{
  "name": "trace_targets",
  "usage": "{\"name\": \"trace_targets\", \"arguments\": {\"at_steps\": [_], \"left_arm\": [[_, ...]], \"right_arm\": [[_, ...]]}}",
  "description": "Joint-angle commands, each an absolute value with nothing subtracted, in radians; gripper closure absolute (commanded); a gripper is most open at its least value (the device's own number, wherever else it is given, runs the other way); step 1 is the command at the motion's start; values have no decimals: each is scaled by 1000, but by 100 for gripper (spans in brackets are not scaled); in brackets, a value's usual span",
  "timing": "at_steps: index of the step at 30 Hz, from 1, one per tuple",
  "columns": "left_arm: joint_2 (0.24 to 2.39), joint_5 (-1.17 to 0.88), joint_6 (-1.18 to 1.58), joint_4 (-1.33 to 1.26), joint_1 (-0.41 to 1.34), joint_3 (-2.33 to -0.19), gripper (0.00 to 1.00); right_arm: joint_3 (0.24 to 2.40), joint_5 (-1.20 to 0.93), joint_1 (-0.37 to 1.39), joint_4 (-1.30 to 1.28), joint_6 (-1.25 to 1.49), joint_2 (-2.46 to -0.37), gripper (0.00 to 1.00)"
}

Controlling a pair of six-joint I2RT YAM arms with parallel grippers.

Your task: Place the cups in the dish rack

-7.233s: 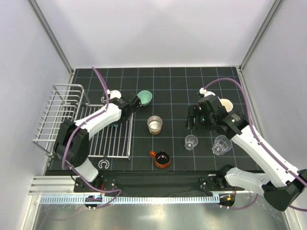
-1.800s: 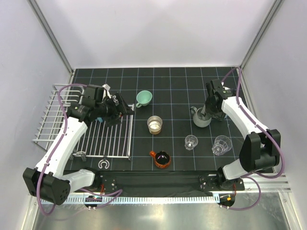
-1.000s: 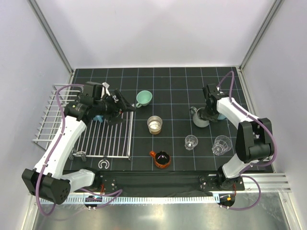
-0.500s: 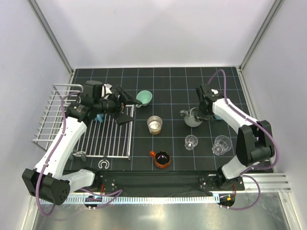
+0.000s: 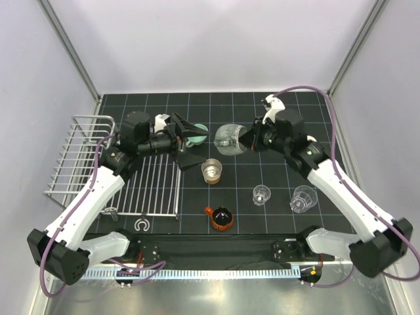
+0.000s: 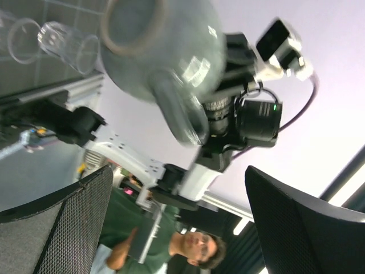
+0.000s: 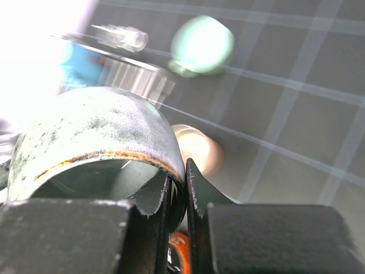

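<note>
My right gripper (image 5: 246, 139) is shut on the rim of a grey mug (image 5: 230, 138), held in the air on its side over the mat's middle. In the right wrist view one finger sits inside the grey mug's (image 7: 91, 142) wall and one outside. My left gripper (image 5: 195, 144) is open and faces the mug from the left without touching it; the left wrist view shows the grey mug (image 6: 165, 51) above and beyond its spread fingers (image 6: 63, 228). The mint green cup (image 5: 199, 131) lies partly hidden behind the left fingers. The dish rack (image 5: 85, 157) stands at the left.
A steel cup (image 5: 211, 170) stands mid-mat, an orange cup (image 5: 221, 218) near the front, and two clear cups (image 5: 262, 194) (image 5: 303, 199) to the right. The right wrist view blurs a blue cup (image 7: 74, 63) on the rack.
My right gripper closed on the grey mug, lifted it off the mat and carried it left. My left gripper swung right to face it and opened wider.
</note>
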State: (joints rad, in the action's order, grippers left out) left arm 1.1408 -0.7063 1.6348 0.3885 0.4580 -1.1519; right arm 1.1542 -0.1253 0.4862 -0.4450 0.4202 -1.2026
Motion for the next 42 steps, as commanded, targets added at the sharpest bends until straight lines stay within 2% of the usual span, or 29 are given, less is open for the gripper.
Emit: {"name": "trace_targets", "arguments": {"at_steps": [1, 9, 22, 26, 30, 34, 38, 39, 42], "left_arm": [[1080, -733, 1772, 252, 485, -1111, 6], [1045, -710, 1891, 157, 511, -1066, 6], [1101, -626, 1973, 34, 644, -1049, 15], [1123, -597, 1990, 9, 646, -1065, 26], [1112, -563, 1999, 5, 646, -1058, 33], [1100, -542, 2005, 5, 646, -1046, 48], [1104, -540, 2003, 5, 646, -1048, 56], [1106, -541, 2002, 5, 646, -1048, 62], [1103, -541, 2003, 5, 646, -1046, 71]], "right_arm": [[1097, -327, 495, -77, 437, -1091, 96], [1028, -382, 515, 47, 443, -1062, 96], [1006, -302, 575, 181, 483, -1085, 96], [980, -289, 597, 232, 482, -1069, 96], [956, -264, 611, 238, 480, -1049, 96], [936, -241, 612, 229, 476, -1026, 96], [936, -248, 612, 230, 472, -1026, 96], [933, -259, 614, 236, 471, -1028, 96], [922, -284, 615, 271, 472, -1026, 96]]}}
